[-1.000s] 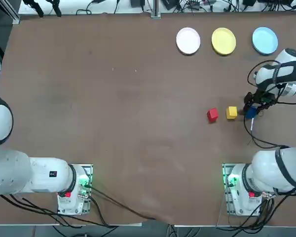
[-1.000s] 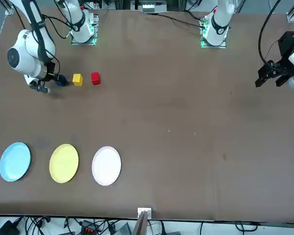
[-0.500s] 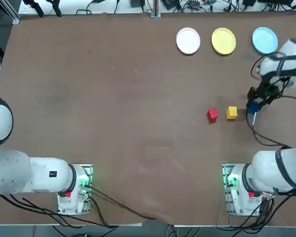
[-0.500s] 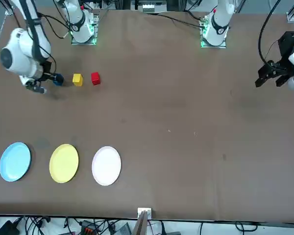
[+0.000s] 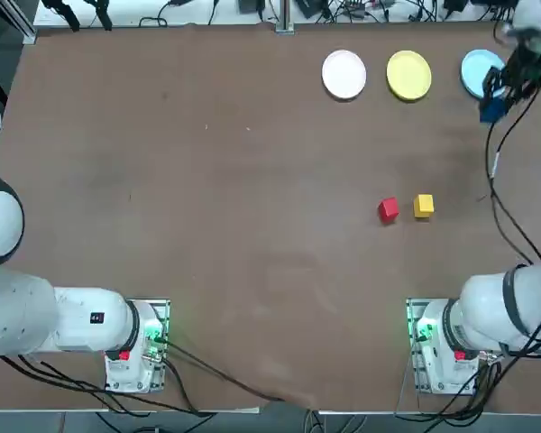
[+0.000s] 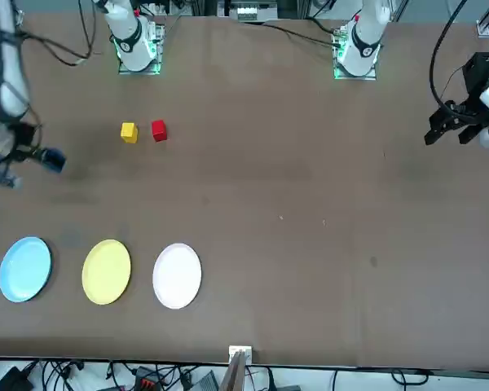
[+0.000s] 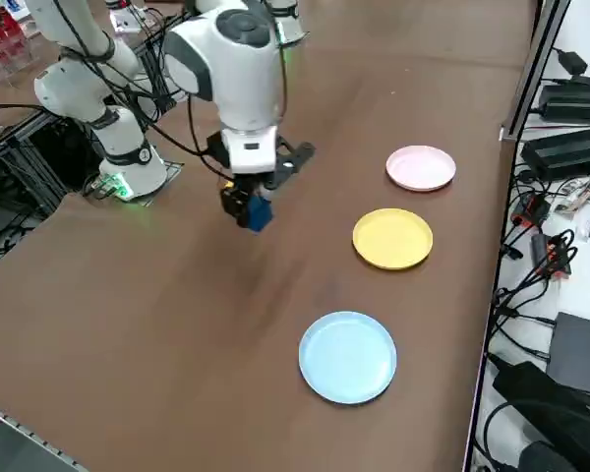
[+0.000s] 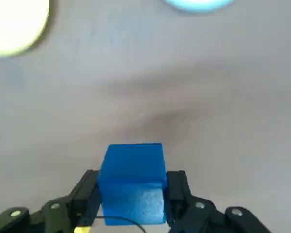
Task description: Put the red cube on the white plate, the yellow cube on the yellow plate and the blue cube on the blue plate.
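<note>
Right gripper (image 8: 132,204) clamped on the blue cube (image 8: 132,180), fingers pressed flat against two opposite faces, cube sitting squarely between them and jutting a little past the tips — a centred pinch that should keep it from twisting during the carry. Held well clear of the table (image 5: 207,180), judging by the shadow smear beneath it in the side view, so nothing drags on the brown surface. Cube (image 7: 257,212) hanging under the wrist, pointed down, short of the blue plate (image 7: 348,356) and off to one side of it; from overhead, cube (image 5: 492,109) just beside the plate's (image 5: 475,72) edge, though some of that closeness is likely height rather than true position. Plates lined up in a row along the far edge from the bases: white plate (image 5: 343,74), yellow plate (image 5: 408,75), then blue, outermost on the right — each a clear, separate target with bare table between. Red cube (image 5: 388,209) and yellow cube (image 5: 423,206) resting side by side mid-table, near each other but not touching, well apart from the plates and not yet dealt with. Probably the transport leg of the first placement: next comes centring over the blue plate, lowering, and opening. Main risk — releasing too high or too near the rim, letting the cube bounce or tip off the shallow plate.
</note>
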